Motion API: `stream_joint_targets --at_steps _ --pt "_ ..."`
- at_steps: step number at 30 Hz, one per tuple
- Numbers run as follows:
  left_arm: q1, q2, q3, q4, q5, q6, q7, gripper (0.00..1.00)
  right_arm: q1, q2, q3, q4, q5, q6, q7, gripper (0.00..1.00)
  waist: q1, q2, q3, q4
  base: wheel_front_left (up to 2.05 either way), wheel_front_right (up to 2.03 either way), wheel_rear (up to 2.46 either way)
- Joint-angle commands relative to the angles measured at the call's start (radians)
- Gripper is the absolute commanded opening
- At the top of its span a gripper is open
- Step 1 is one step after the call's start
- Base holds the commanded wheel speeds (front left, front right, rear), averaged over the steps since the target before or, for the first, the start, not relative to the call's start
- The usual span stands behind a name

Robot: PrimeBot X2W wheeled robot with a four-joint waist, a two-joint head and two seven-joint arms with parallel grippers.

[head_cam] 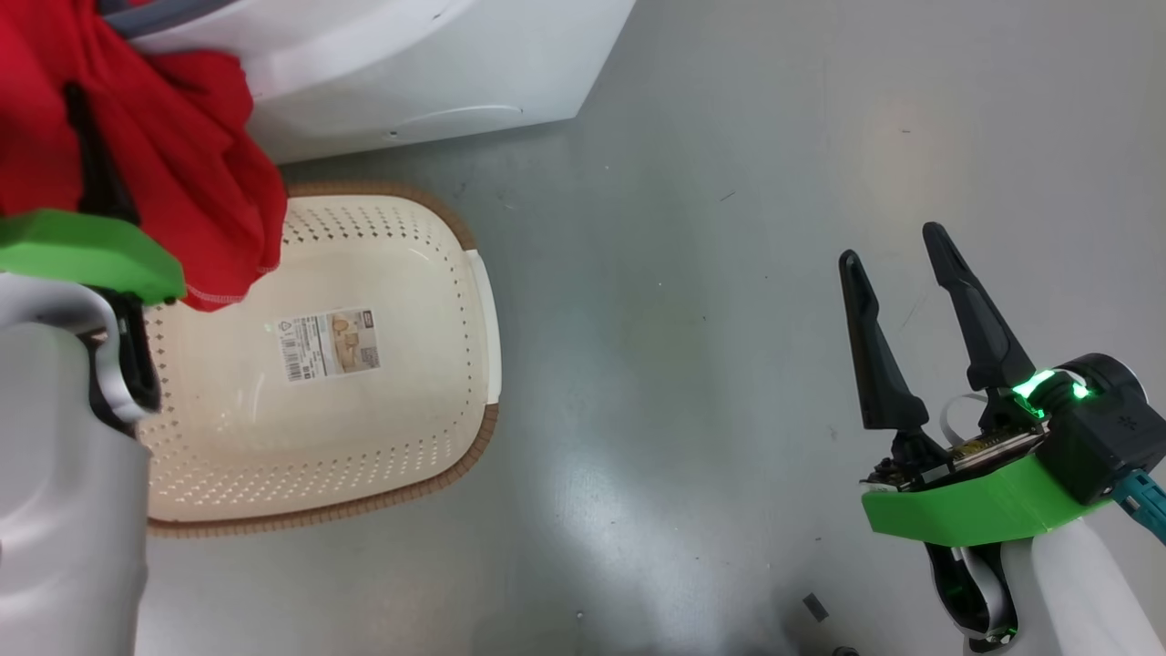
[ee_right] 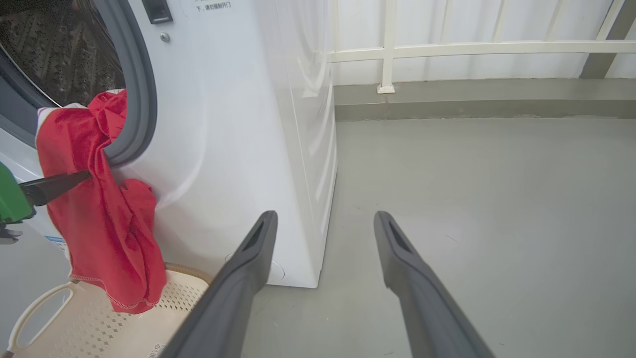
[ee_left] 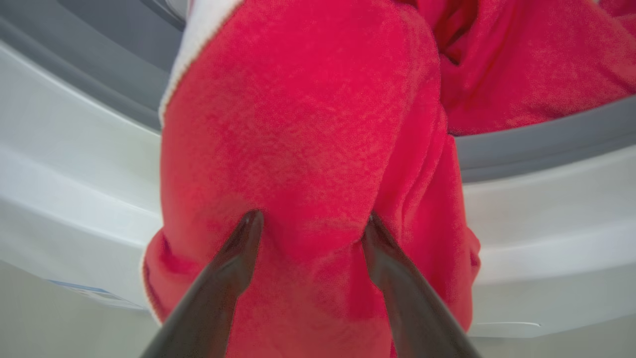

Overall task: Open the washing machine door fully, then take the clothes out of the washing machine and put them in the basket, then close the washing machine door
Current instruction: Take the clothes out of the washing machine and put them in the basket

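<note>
Left hand (ee_left: 313, 216) open, tips against the red garment (ee_left: 298, 99) dangling over the basket (head_cam: 392, 228), seemingly unpinched; right hand (head_cam: 891, 242) open, farther.

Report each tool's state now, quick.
Left tool: open, fingers spread against the hanging red clothes, not clamped on them.
Right tool: open, holding nothing.

The cream plastic basket (head_cam: 383, 428) stands before the white boxy washing machine (head_cam: 410, 64). The red fabric clothes (head_cam: 200, 173) hang above the basket.
</note>
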Motion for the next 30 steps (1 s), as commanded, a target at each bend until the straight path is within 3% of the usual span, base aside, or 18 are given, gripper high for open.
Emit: stream_joint_targets --at_steps 1,8,10,13,14,18,30 --pt "-0.011 0.052 0.025 0.003 -0.002 -0.005 -0.011 1.00 0.006 -0.007 0.023 -0.018 0.006 0.006 -0.006 1.00 0.0000 0.0000 0.000 -0.001 0.00 0.00 0.00" --pt "-0.073 0.061 0.019 0.099 0.003 -0.018 -0.032 0.97 0.002 -0.007 0.026 -0.015 0.004 0.006 -0.006 1.00 0.0000 0.0000 0.002 -0.008 0.00 0.00 0.00" --pt "-0.085 0.062 0.017 0.113 0.005 -0.022 -0.036 0.71 0.002 -0.007 0.026 -0.014 0.004 0.006 -0.006 1.00 0.0000 0.0000 0.002 -0.009 0.00 0.00 0.00" --pt "-0.098 0.063 0.014 0.123 0.009 -0.035 -0.040 0.07 0.001 -0.007 0.027 -0.013 0.005 0.006 -0.006 1.00 0.0000 0.0000 0.003 -0.010 0.00 0.00 0.00" --pt "-0.100 0.063 0.013 0.124 0.011 -0.037 -0.041 0.00 0.001 -0.007 0.027 -0.013 0.005 0.006 -0.006 1.00 0.0000 0.0000 0.003 -0.010 0.00 0.00 0.00" --pt "-0.102 0.063 0.014 0.111 0.016 -0.048 -0.042 0.00 0.002 -0.007 0.027 -0.014 0.006 0.006 -0.006 1.00 0.0000 0.0000 0.004 -0.009 0.00 0.00 0.00" --pt "0.050 0.031 0.039 -0.181 0.061 -0.080 -0.043 0.00 0.012 -0.007 0.011 -0.017 0.006 0.006 -0.006 1.00 0.0000 0.0000 -0.003 0.011 0.00 0.00 0.00"
